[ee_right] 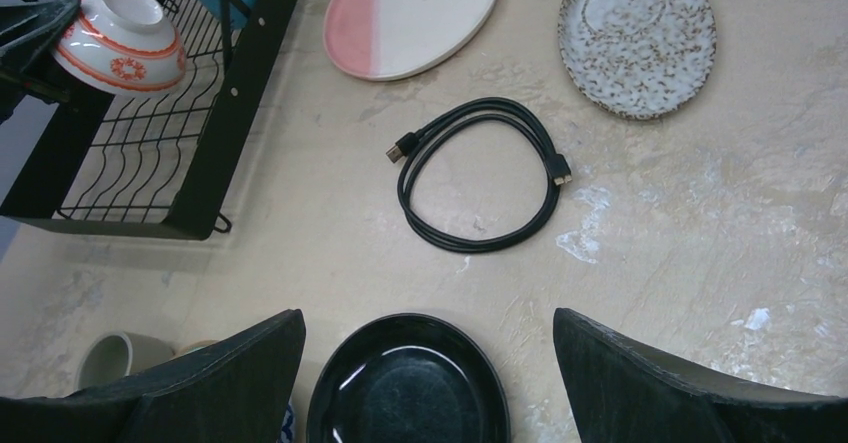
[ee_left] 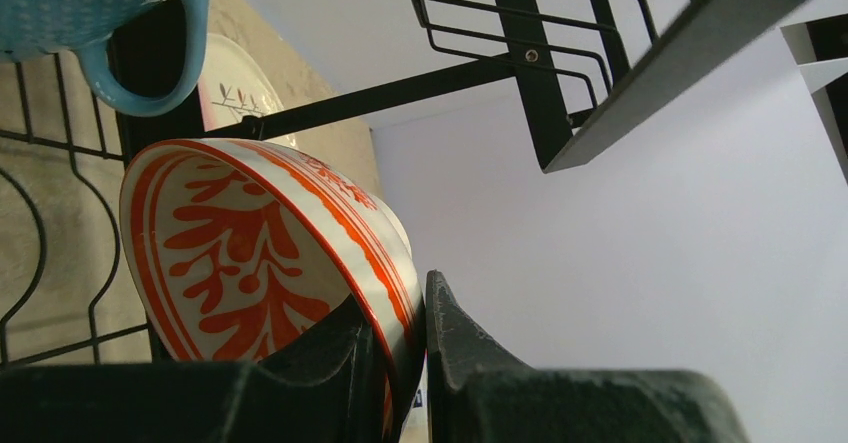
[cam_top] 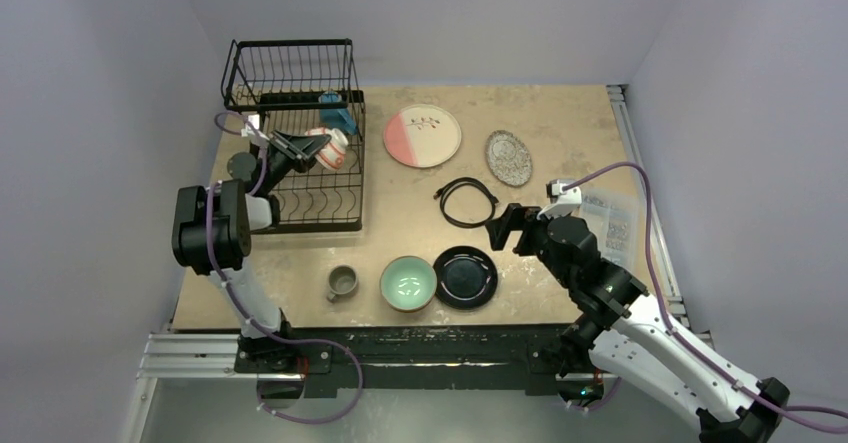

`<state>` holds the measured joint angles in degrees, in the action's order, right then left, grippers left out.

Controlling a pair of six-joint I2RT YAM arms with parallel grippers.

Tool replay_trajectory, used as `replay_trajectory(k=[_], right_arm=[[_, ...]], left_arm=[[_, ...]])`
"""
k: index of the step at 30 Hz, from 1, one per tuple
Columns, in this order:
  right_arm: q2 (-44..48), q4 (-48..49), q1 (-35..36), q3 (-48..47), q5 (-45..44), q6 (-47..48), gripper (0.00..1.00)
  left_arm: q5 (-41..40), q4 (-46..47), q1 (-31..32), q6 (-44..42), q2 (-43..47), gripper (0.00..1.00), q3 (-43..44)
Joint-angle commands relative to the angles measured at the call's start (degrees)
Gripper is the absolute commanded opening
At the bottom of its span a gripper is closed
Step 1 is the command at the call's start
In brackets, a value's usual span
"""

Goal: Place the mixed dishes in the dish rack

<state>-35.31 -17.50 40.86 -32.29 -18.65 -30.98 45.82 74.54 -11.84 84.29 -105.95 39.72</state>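
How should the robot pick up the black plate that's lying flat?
Pinch its raised rim from above, one finger inside, one outside. The black plate lies flat, so nothing fits underneath. Take the right edge, away from the mint-green bowl and nearest the open right gripper.

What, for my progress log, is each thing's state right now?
Left claw: shut on red-patterned bowl
Right claw: open, empty
Mug: in dish rack
Black plate: on table
Pink-and-white plate: on table
Speckled plate: on table
Mint-green bowl: upright on table
Grey cup: upright on table
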Motion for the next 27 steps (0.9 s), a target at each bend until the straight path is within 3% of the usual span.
replay_trajectory(k=[1, 13, 27], right_arm=[[-0.1, 2.5, 0.1, 0.2, -1.9, 0.6, 0.96], [-2.4, 3.2, 0.1, -0.2, -2.2, 0.9, 0.95], [-3.4, 3.7, 0.1, -0.2, -2.1, 1.2, 0.95]], left_arm=[[-1.3, 7.0, 2.1, 2.0, -2.9, 0.0, 5.0], [2.7, 5.9, 2.4, 2.2, -10.2, 0.0, 11.9], [6.5, -3.0, 2.4, -3.1, -12.6, 0.0, 15.2]])
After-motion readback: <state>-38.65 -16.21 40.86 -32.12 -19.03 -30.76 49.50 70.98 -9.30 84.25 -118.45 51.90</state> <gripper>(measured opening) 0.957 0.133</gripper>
